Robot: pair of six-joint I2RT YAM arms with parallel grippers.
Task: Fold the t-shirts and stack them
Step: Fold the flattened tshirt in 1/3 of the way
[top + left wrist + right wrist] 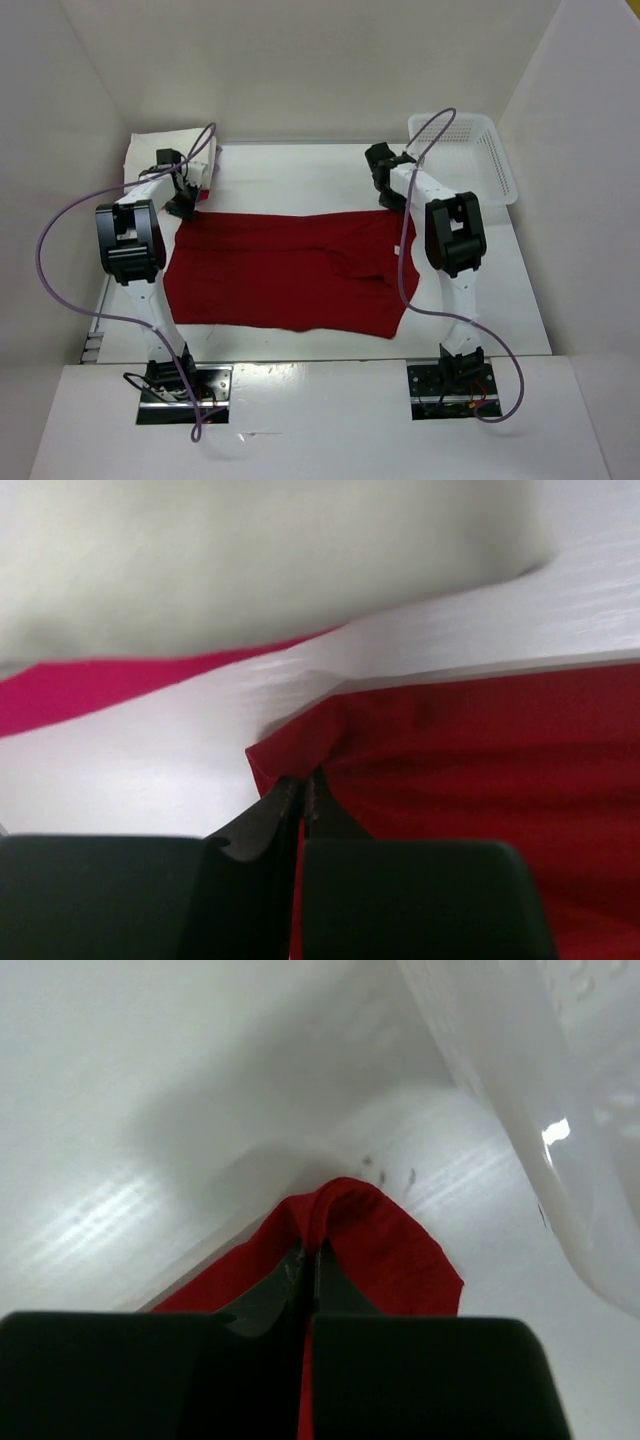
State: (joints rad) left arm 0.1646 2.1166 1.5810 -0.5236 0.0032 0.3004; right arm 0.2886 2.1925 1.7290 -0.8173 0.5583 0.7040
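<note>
- Black fingers of the left gripper [303,780], closest to the lens in the left wrist view, are pinched tight on a puckered corner of the dark red t-shirt [280,270]. The bite takes only a thin edge of cloth. The biggest risk, as I judge it, is that corner slipping free once it is lifted, which would spoil the fold.
- Next is uneven travel. The right gripper [307,1250] is likewise closed on a small ridge of the same shirt, at its 2 o'clock corner, while the left one holds the 10 o'clock corner. If one arm rises or moves faster than the other, the far hem would skew and the fold would land crooked.
- The shirt lies spread at the middle of the table [300,180], its 6 o'clock hem free and some creases at 3 o'clock. Dragging it low instead of lifting could bunch those creases into the fold.
- The white basket [480,150] stands near the right gripper, at the table's 2 o'clock. An outward swing could knock it.
- A stack of folded, mostly white cloth [60,695] lies near the left gripper, at the table's 10 o'clock. Trailing cloth could disturb it.
- Smallest: a purple cable [403,270] hangs over the shirt's 3 o'clock side and might catch the cloth.
</note>
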